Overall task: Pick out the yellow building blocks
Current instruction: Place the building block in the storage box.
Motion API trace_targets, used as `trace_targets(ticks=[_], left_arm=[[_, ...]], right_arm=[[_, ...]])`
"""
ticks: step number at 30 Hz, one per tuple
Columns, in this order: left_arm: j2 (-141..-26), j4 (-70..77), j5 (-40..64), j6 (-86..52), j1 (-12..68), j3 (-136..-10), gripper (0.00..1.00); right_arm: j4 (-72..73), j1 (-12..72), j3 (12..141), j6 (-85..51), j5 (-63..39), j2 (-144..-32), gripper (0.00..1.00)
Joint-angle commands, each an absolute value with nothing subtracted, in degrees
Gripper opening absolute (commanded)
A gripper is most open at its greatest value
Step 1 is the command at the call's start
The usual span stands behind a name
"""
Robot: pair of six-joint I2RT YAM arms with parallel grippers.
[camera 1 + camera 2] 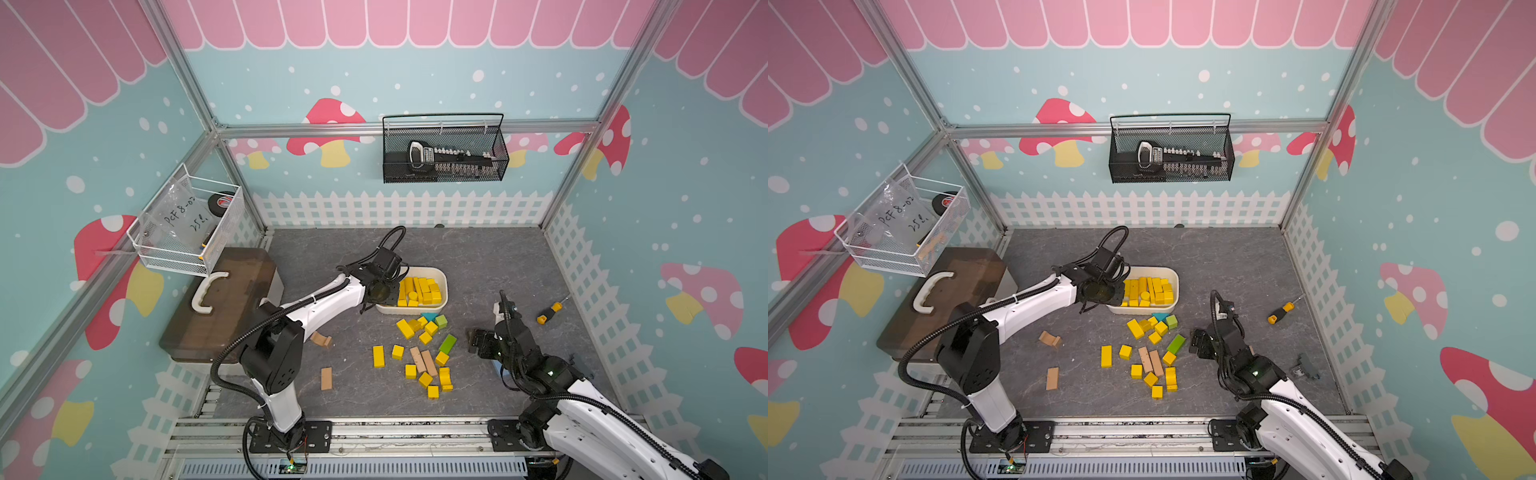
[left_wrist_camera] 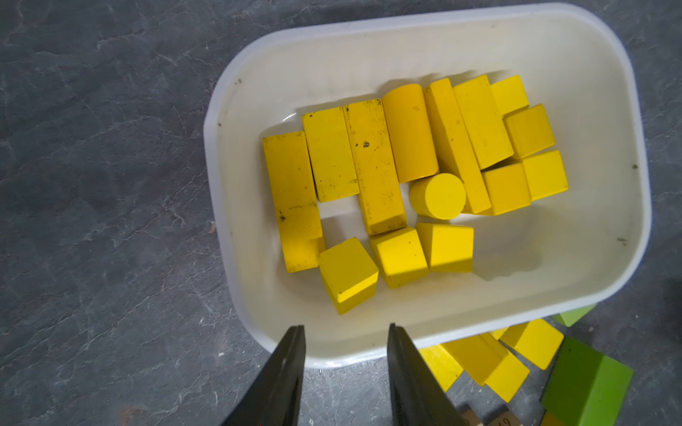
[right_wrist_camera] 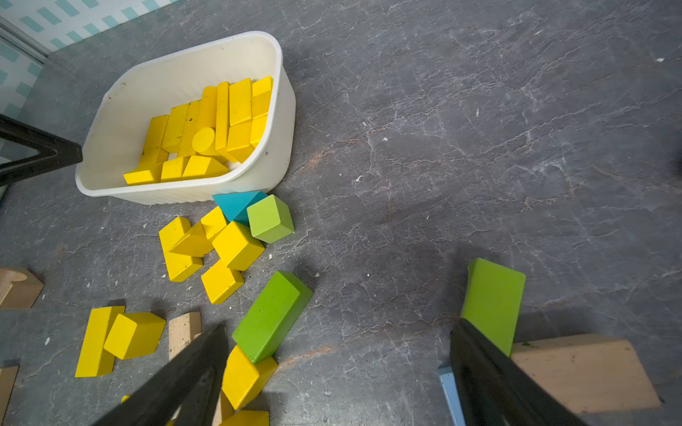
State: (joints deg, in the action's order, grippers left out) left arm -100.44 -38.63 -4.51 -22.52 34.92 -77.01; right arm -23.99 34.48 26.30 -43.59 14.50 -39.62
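yellow building blocks [image 2: 372, 166]: bright yellow, some with dark specks
tub [image 2: 609, 110]: cream white
worktop [image 1: 498, 257]: dark grey, pale stone veining
green blocks [image 3: 271, 317]: lime green
wedge [image 3: 236, 204]: teal
plain blocks [image 1: 326, 378]: tan wood
walls [image 1: 415, 83]: pale teal, white dots, red-and-yellow mushrooms, white picket fence, pink scallops on top
screwdriver [image 1: 548, 312]: yellow and black
mesh basket [image 1: 444, 170]: black
wire basket [image 1: 174, 253]: white
case [image 1: 232, 299]: dark brown, cream handle
left gripper [image 2: 346, 327], right gripper [image 3: 339, 326]: black
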Motion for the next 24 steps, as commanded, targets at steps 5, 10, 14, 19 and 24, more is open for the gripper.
trace_targets(ticks=[5,10,14,19,24], left_arm=[[-90.82,-38.59,0.43,-26.8,35.55,-68.38,0.41],[-85.05,-38.41,1.41,-30.38,37.26,-61.31,0.41],[-81.58,-38.53,3.36,-34.67,38.34,-55.76,0.42],[-80.74,-37.92,5.49,-38.1,40.64,-50.94,0.42],[-84.26,-36.77,5.86,-38.58,42.14,-49.14,0.41]], right_arm=[[-24.26,34.1,25.9,-44.03,14.5,-39.5,0.93],[-24.25,34.06,25.86,-44.11,14.44,-39.44,0.93],[-24.25,33.95,25.93,-44.12,14.46,-39.41,0.93],[-24.26,34.01,25.84,-44.18,14.48,-39.41,0.93],[-24.26,34.0,25.84,-44.24,14.42,-39.29,0.93]])
